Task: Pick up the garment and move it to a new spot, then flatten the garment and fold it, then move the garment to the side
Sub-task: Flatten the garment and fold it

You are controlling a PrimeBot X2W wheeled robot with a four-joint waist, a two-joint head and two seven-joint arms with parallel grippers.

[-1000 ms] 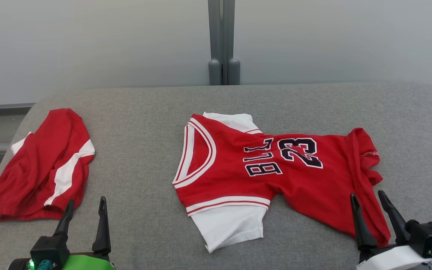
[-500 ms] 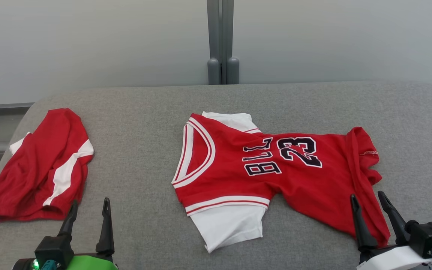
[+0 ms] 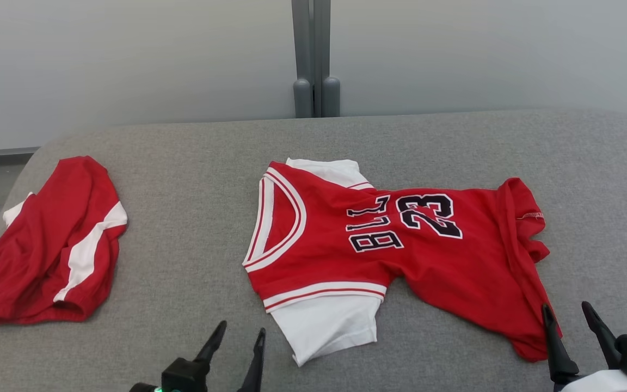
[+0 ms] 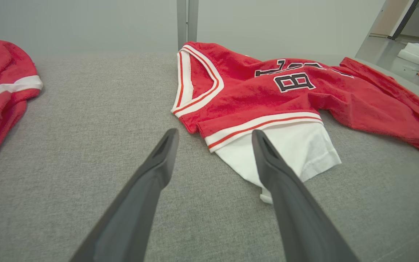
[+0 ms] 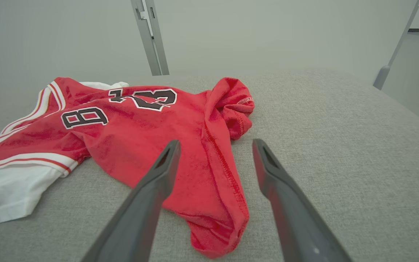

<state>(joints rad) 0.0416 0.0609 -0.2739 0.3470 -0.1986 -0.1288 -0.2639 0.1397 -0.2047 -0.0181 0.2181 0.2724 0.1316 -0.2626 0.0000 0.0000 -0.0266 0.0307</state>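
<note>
jersey (image 3: 335, 256) on grey fabric tbl (image 3: 194, 179), pale wall (image 3: 128, 54)

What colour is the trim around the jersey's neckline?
White with thin red stripes, on the red jersey; the neckline trim shows best in the left wrist view.

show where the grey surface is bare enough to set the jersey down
Bare: the strip between the folded red garment and the jersey, the far band behind both, and right of the jersey. Crowded: near edge, by left tool and right tool.
</note>
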